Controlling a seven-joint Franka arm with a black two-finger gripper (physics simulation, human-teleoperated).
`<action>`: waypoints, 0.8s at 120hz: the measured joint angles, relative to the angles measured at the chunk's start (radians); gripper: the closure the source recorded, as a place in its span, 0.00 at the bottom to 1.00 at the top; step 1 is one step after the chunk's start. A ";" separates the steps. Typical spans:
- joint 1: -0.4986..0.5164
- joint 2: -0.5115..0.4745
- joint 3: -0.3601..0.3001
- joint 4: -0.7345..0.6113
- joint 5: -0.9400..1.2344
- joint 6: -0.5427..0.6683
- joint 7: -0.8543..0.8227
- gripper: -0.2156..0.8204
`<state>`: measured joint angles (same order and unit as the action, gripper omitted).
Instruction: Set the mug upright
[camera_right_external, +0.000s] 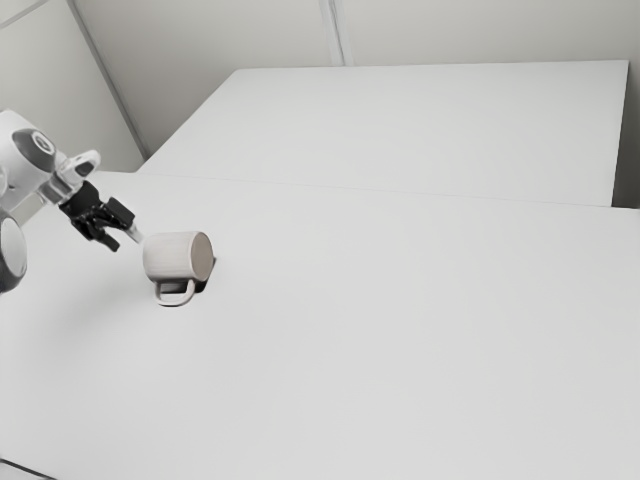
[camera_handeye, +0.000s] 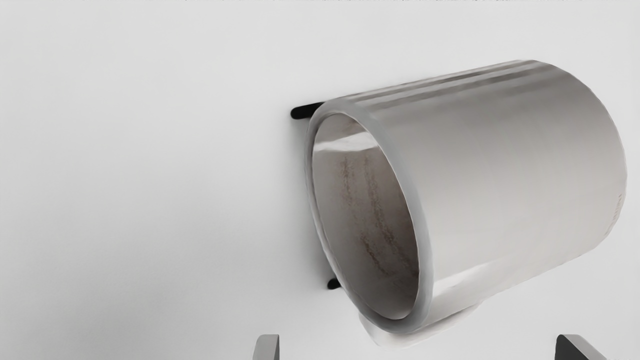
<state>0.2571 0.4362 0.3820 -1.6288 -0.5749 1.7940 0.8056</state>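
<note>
Lying on its side on the bench (camera_right_external: 400, 330), the mug (camera_right_external: 172, 256) is just ahead of the fingers (camera_right_external: 133, 232), its body past their tips. The fingers are spread wide, one well apart from the other, and nothing is pinched between them. They hang above the bench, near the mug; whether a fingertip touches it I cannot tell.

Seen from the wrist, the mug's open mouth (camera_handeye: 370, 215) is turned toward the side of one finger, while the base end reaches out beyond the other. The handle (camera_handeye: 380, 337) is partly hidden by the body and shows along the mug's side nearest the fingertips, between the lines of the two fingers. Brownish streaks run down the inner wall, and small marks, too fine to read, sit on the outside near the base. Two short dark patches (camera_handeye: 306, 111) show against the bench beside the rim, on the side the mouth faces.

In the exterior view the handle juts from the body toward the camera, with dark shadow by it. The white arm (camera_right_external: 20, 150) is behind the fingers, coming in from the exterior view's left. Well apart from the fingers, in the near corner on that same side, runs a thin dark line (camera_right_external: 28, 469).
</note>
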 joint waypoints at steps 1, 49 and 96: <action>0.001 0.005 0.000 0.004 -0.007 -0.005 0.005 0.21; 0.045 0.115 0.000 0.058 -0.283 -0.146 0.161 0.21; 0.047 0.136 -0.001 0.015 -0.429 -0.126 0.230 0.21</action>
<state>0.3037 0.5719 0.3806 -1.6136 -1.0034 1.6684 1.0359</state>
